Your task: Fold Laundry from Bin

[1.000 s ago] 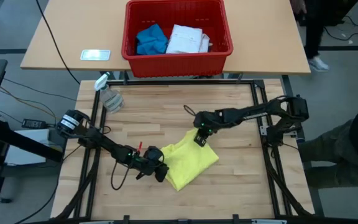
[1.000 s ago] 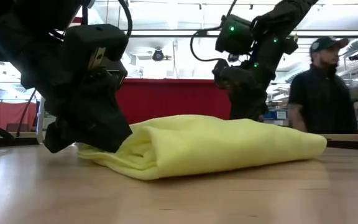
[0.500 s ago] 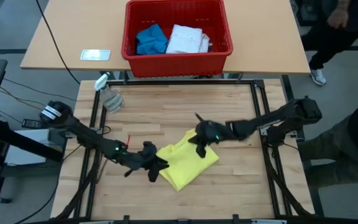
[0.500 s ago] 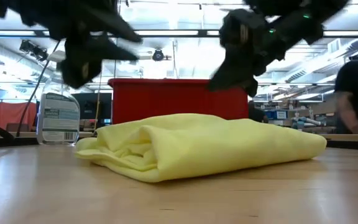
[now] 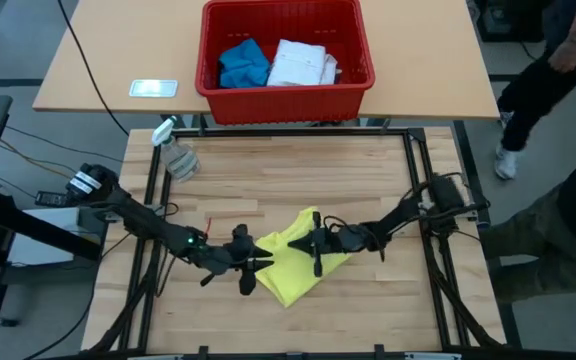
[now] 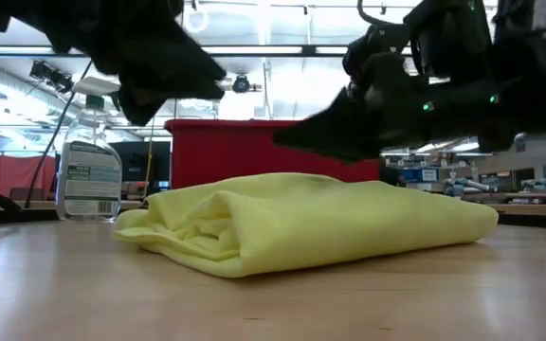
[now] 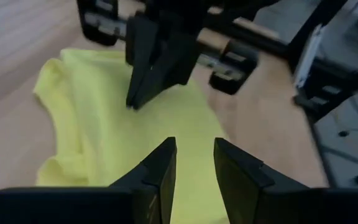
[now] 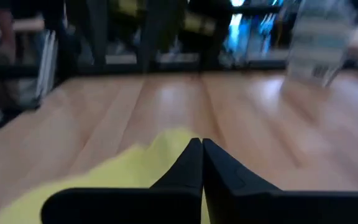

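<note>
Jaws of both the left gripper (image 5: 251, 264) and right gripper (image 5: 315, 247) have lifted off the folded yellow T-shirt (image 5: 293, 262), left part-open, right shut, both empty, suggesting this fold is done.

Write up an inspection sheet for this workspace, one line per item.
Surface: wooden table, bare apart from the items below.
Job's things: folded yellow T-shirt on the table; red bin behind holds a blue piece and white shirt.
Clutter: spray bottle; flat device on the rear table.
Grippers: left gripper open, empty, over the T-shirt; right gripper shut, empty, above it.
Cables: black cable across the rear table.
Surroundings: person walking past.
</note>
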`<state>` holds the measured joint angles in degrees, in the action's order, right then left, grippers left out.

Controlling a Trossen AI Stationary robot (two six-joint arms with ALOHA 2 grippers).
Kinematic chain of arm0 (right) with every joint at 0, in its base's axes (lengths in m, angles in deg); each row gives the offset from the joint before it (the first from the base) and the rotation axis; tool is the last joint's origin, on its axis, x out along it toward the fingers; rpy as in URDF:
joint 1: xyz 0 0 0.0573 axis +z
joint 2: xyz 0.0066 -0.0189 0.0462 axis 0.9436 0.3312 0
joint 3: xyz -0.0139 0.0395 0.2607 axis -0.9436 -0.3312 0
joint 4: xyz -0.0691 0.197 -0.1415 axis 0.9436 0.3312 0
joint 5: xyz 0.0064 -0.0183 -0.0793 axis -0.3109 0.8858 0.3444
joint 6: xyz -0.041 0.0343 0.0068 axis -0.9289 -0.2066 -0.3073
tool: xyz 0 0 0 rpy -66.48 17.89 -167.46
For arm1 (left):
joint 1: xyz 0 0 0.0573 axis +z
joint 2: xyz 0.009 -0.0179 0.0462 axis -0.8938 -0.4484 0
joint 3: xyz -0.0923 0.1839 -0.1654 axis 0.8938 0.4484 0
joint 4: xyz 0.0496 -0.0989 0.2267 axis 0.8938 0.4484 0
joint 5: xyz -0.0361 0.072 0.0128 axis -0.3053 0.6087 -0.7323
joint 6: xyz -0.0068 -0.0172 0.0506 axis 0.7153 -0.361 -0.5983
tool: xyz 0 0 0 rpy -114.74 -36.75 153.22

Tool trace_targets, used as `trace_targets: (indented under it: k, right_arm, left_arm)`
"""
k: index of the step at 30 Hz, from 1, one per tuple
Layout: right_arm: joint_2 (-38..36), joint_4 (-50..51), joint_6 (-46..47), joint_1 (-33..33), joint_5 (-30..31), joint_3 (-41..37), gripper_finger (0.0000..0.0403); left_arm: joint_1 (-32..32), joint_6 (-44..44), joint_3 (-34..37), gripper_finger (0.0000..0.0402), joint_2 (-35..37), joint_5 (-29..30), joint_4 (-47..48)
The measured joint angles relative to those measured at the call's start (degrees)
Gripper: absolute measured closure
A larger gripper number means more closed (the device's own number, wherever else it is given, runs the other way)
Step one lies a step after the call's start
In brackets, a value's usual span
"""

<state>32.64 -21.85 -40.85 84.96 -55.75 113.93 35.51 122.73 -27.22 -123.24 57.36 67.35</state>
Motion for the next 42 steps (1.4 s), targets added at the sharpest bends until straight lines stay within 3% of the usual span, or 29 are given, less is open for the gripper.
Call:
trace_targets:
  k: [11, 18, 24, 31, 35, 42]
  right_arm:
    - [22.8, -18.9, -1.2, -1.2, 2.4, 7.6, 0.0395]
    - [15.2, -15.6, -4.5, -1.3, 6.7, 7.7, 0.0395]
    - [9.0, -5.7, -6.3, -1.7, 4.4, 7.8, 0.0395]
    - [8.3, 1.0, -6.4, -2.0, -0.9, 7.8, 0.0394]
    - [8.3, 8.9, -5.1, -2.2, -1.3, 7.8, 0.0394]
    - [8.1, 12.5, -3.3, -2.8, -2.0, 7.5, 0.0394]
  left_arm:
    - [1.2, -1.8, 0.0, 0.0287, -0.4, -1.1, -0.4]
    - [-1.6, -0.1, 0.0, 0.0287, -0.3, -4.6, -0.6]
    - [-4.0, -1.5, 0.0, 0.0287, -0.3, -4.7, -1.2]
    - [-4.3, -3.5, 0.0, 0.0287, -0.2, -4.7, -4.9]
    - [-4.3, -5.7, 0.0, 0.0287, -0.2, -4.7, -7.6]
    - [-5.1, -5.9, 0.0, 0.0287, -0.2, -4.6, -8.7]
